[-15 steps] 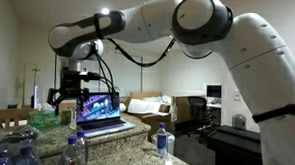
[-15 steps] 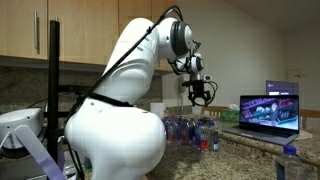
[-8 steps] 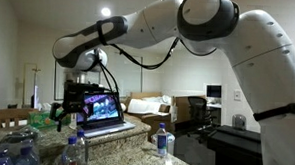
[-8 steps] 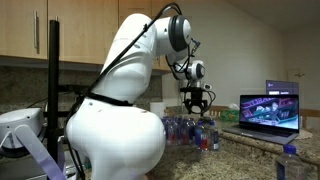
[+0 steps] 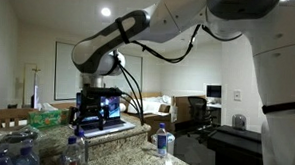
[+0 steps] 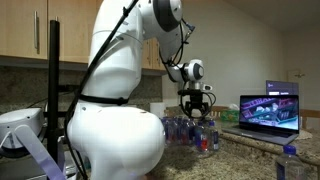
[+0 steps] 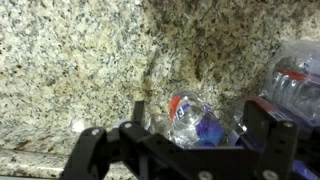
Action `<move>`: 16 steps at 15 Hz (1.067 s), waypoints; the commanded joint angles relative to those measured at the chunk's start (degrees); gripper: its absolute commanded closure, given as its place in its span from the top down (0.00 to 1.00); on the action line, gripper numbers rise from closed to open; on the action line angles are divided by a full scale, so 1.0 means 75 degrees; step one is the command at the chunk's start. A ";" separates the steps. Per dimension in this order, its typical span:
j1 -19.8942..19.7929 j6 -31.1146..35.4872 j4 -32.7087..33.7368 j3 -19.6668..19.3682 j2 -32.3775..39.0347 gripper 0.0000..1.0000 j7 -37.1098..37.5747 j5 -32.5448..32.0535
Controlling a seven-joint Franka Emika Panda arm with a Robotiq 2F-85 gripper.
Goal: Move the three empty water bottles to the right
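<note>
Fingers [image 7: 265, 125] of the gripper [image 7: 200, 112] stood spread wide above the granite surface [image 7: 70, 60]. An empty-looking clear water bottle [image 7: 185, 122] stood below them, ungripped. Another blue-capped bottle [image 5: 163, 141] stood upright near the laptop [image 5: 115, 128].

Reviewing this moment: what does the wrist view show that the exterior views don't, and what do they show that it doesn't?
Only the wrist view: a clear bottle with a blue label, seen close against the speckled counter, between the claw's spread fingers. Only the exterior views: the white arm, the lit laptop and a separate blue-capped bottle standing near the counter's edge. Shared: the open claw low over a cluster of bottles, holding nothing.
</note>
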 commanded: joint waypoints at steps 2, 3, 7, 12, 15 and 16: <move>-0.0092 0.0025 -0.0069 0.0206 -0.0296 1.00 0.0046 -0.0624; -0.0070 0.0017 -0.0008 0.0256 -0.0413 1.00 0.0083 -0.0842; -0.0092 -0.0178 0.0415 0.0326 -0.0208 1.00 -0.0235 -0.0758; 0.0037 0.0128 0.0981 0.0341 0.0489 1.00 -0.0242 -0.1205; 0.0052 -0.0034 0.1713 0.0365 0.1266 1.00 -0.0538 -0.1051; 0.0070 -0.0050 0.1945 0.0357 0.1539 1.00 -0.0607 -0.1062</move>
